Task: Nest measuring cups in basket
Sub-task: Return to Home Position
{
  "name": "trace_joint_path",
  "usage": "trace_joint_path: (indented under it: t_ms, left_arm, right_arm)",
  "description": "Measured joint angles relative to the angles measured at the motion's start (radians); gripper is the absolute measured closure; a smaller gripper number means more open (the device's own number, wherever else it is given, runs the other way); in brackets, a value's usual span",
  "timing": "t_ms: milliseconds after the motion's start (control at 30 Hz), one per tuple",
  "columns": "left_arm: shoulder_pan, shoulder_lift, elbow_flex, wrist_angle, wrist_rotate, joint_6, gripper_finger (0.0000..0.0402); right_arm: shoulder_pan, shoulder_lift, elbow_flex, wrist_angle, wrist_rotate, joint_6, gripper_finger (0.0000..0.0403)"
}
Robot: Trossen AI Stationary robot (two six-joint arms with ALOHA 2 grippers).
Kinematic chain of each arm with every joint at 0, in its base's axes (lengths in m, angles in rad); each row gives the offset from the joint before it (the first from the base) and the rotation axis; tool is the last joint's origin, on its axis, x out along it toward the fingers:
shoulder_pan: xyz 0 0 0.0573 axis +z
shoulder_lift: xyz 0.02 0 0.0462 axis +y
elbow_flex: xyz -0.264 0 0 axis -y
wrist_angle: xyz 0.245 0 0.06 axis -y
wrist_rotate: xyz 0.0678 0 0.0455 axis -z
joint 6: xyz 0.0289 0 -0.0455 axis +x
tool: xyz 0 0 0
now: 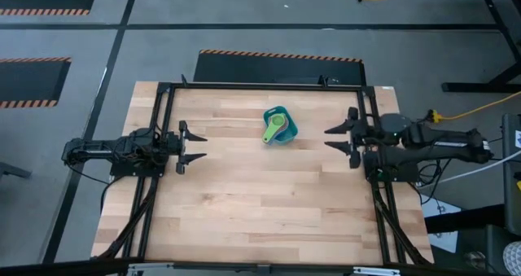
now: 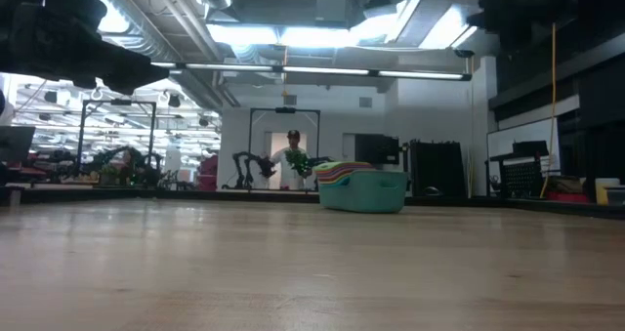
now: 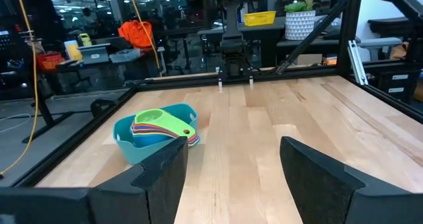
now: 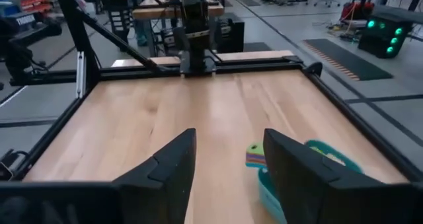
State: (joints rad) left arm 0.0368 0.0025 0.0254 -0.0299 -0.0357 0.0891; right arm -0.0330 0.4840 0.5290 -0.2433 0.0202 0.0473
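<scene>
The teal basket (image 1: 281,128) stands on the wooden table, right of centre toward the far edge. The measuring cups (image 1: 273,126) lie stacked one inside another in it, a green one (image 3: 160,121) on top, with coloured handles (image 3: 192,139) sticking out over the basket's rim. The stack also shows above the basket wall (image 2: 362,190) in the low view. My left gripper (image 1: 199,146) stands open at the table's left side, pointing level toward the middle. My right gripper (image 1: 333,138) stands open at the right side, to the right of the basket (image 4: 317,178), and touches nothing.
A black frame (image 1: 260,87) runs around the table's edges. Bare wood lies between the two grippers and toward the near edge. A person (image 2: 293,157) stands far off in the room behind the table.
</scene>
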Motion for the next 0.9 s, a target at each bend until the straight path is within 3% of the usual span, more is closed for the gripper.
trace_joint_path:
  t_ms: [333,900]
  left_arm:
    - [0.0,0.0,0.0,0.0,0.0,0.0,0.0167]
    - [0.0,0.0,0.0,0.0,0.0,0.0,0.0167]
  right_arm:
    - [0.0,-0.092,-0.21,0.174,-0.003,0.027,0.0221]
    - [0.0,-0.342,-0.293,0.126,-0.006,0.025,0.0221]
